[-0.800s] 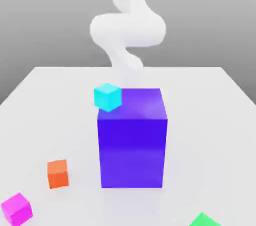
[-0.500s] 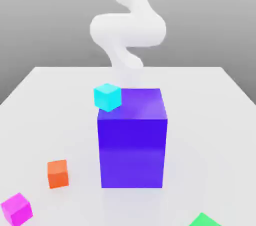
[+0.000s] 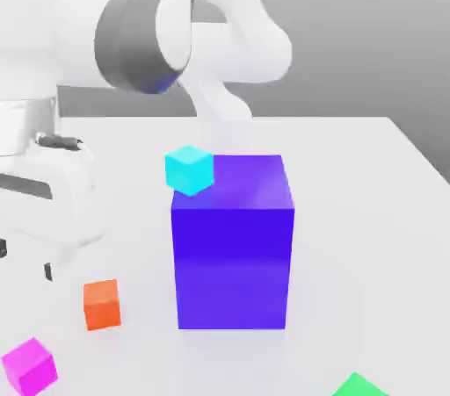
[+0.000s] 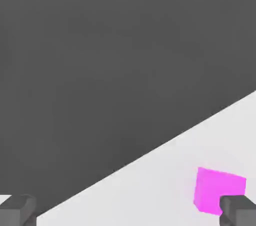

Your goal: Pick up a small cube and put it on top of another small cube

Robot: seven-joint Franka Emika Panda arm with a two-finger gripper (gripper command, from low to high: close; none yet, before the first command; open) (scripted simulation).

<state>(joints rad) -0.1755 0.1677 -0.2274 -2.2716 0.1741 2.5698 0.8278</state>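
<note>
Closing in for the pick, gripper (image 4: 128, 211) spread wide and empty above the table (image 3: 369, 210), magenta cube (image 3: 29, 365) at seven o'clock, green cube (image 3: 359, 385) at five; needs centring, then descent.

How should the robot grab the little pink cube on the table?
Probably from straight above, jaws closing on two opposite flat sides. The pink cube sits flat on the white table with open space all round it; the orange cube stands apart, so nothing crowds the sides. In the hand view the gripper is open, its fingers spread wider than the cube.
</note>
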